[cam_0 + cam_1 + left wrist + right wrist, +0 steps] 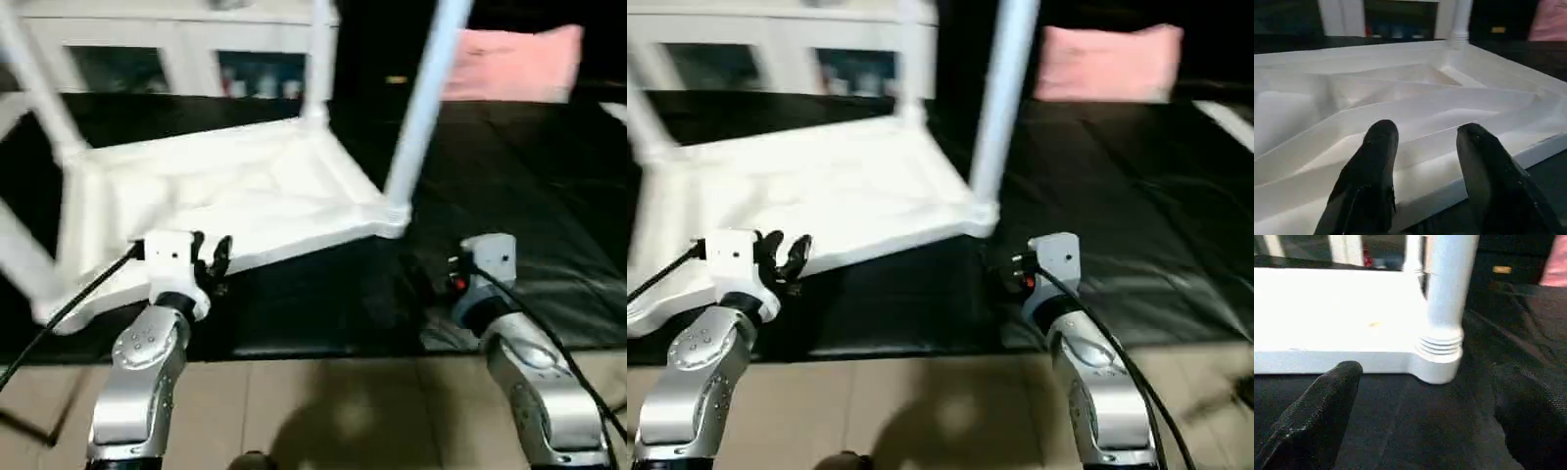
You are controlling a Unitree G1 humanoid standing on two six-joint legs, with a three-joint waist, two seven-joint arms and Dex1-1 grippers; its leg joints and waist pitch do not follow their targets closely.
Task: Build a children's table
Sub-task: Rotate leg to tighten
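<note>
Upturned children's table (235, 196) on a black mat (529, 196), with both robot tools waiting at its near edge.

The white tabletop lay with its ribbed underside up, probably so the round corner sockets faced the robot for fitting legs. White tube legs already stood in the corners: one at the near right corner (416, 117), one at the far right corner (318, 59), and others slanting at the left. Behind stood a white glass-door cabinet (167, 59) and a pink cushion (514, 64). The left tool (213, 257) hovered at the tabletop's near edge, about half open and holding nothing. The right tool (1420, 416) stood wide open and empty, aimed at the near right corner socket (1440, 360), judged ready to grip.
</note>
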